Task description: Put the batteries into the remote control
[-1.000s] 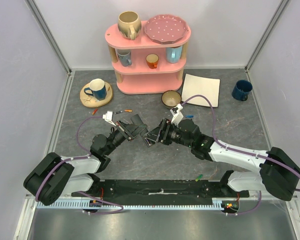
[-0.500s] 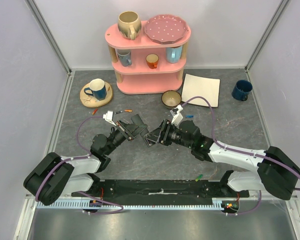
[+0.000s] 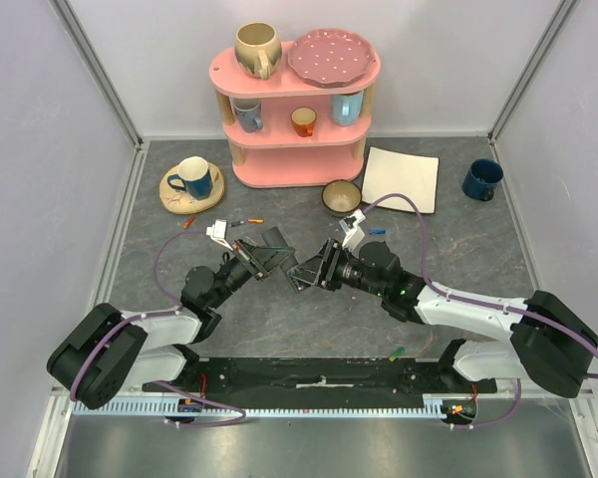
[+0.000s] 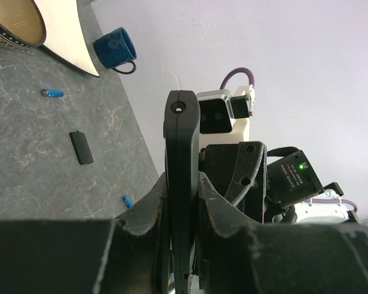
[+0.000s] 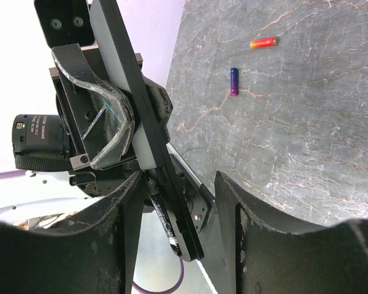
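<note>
My left gripper [image 3: 272, 253] is shut on the black remote control [image 3: 278, 242] and holds it above the table; in the left wrist view the remote [image 4: 182, 141] stands edge-on between the fingers [image 4: 144, 208]. My right gripper [image 3: 305, 271] is open right beside it. In the right wrist view the remote's [image 5: 132, 92] lower end lies between my open right fingers [image 5: 119, 220], with a dark thin cylinder [image 5: 162, 215] against it. Loose batteries lie on the table: orange [image 5: 263, 42], blue-purple [image 5: 233, 81], blue [image 4: 51, 93] and another blue [image 4: 128, 201].
A small black cover [image 4: 81, 147] lies on the table. A pink shelf [image 3: 297, 105] with cups and a plate stands at the back, a bowl [image 3: 341, 195], white napkin [image 3: 401, 178] and blue mug [image 3: 481, 179] to the right, and a mug on a coaster [image 3: 191, 179] to the left. A green battery [image 3: 397, 352] lies near the right base.
Both grippers have stayed almost in place; the right gripper has edged slightly left toward the remote. The left gripper still holds the remote.
</note>
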Controlling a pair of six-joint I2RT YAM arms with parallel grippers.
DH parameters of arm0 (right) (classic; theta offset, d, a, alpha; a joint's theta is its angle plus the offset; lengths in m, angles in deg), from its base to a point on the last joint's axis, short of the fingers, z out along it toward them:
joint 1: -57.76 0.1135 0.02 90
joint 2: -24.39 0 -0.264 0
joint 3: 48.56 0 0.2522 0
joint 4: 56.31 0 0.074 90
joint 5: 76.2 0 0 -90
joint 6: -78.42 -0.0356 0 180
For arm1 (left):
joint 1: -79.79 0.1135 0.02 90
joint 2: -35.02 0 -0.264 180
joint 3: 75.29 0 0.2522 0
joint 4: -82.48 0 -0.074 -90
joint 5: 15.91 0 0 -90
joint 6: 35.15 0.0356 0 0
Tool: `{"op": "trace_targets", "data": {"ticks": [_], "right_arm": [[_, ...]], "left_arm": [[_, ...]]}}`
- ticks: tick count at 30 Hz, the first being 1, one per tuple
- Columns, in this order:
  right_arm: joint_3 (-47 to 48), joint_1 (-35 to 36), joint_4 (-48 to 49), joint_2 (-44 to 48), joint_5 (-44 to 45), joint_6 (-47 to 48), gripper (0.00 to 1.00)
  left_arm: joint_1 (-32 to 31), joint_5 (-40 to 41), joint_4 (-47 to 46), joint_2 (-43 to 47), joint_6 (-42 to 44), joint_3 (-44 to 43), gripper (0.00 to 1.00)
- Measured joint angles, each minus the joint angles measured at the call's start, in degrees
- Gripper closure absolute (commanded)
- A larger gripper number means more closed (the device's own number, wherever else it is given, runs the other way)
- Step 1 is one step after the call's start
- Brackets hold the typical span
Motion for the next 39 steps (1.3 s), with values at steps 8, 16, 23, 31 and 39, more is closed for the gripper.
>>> {"op": "trace_targets", "data": {"ticks": [8, 16, 23, 31, 39], "right_arm": [[-0.44, 0.0, 2.21, -0.94, -1.14, -0.11, 0.51], [-0.85, 0.0, 4.26, -1.16, -2.21, -0.44, 0.66], [-0.98, -0.33, 6.38, -2.1, -3.65, -0.39, 0.69], [-0.98, -0.37, 7.52, -2.78, -3.96, -0.37, 0.92], [-0.98, -0.37, 7.76, -2.95, -4.22, -0.28, 1.0]], "left_arm": [[0.0, 0.0, 0.46, 0.0, 0.0, -0.09, 0.98], [0.0, -0.02, 0.52, 0.0, 0.0, -0.09, 0.98], [0.02, 0.0, 0.55, 0.0, -0.59, -0.09, 0.98], [0.17, 0.02, 0.57, 0.0, -0.66, -0.09, 0.98], [0.17, 0.02, 0.72, 0.0, -1.01, -0.09, 0.98]]}}
